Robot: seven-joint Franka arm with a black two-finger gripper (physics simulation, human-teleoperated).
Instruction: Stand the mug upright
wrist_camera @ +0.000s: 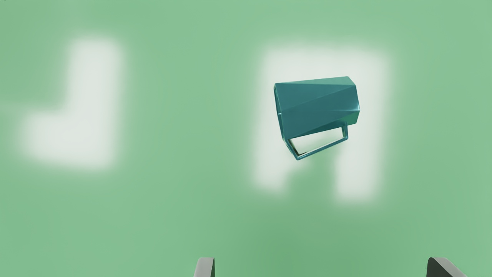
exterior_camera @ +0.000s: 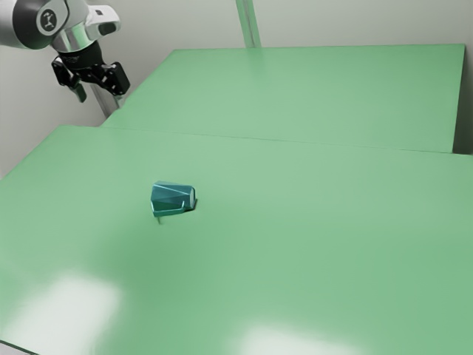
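My gripper (exterior_camera: pixel 100 97) hangs in the air at the exterior view's upper left, well above the table and apart from the mug. In the wrist view the gripper (wrist_camera: pixel 321 267) is open, its two fingertips wide apart with nothing between them. The teal faceted mug (exterior_camera: pixel 171 199) lies on its side on the green table, its base toward the exterior view's right. In the wrist view the mug (wrist_camera: pixel 317 107) shows its flank, and its angular handle sticks out on the side nearer my fingertips. The mug's inside is hidden.
The green table (exterior_camera: pixel 295 237) extends around the mug, with pale patches of light on it. Behind it lies another green surface (exterior_camera: pixel 310 96), reaching toward a grey wall with a green vertical strip (exterior_camera: pixel 249 22).
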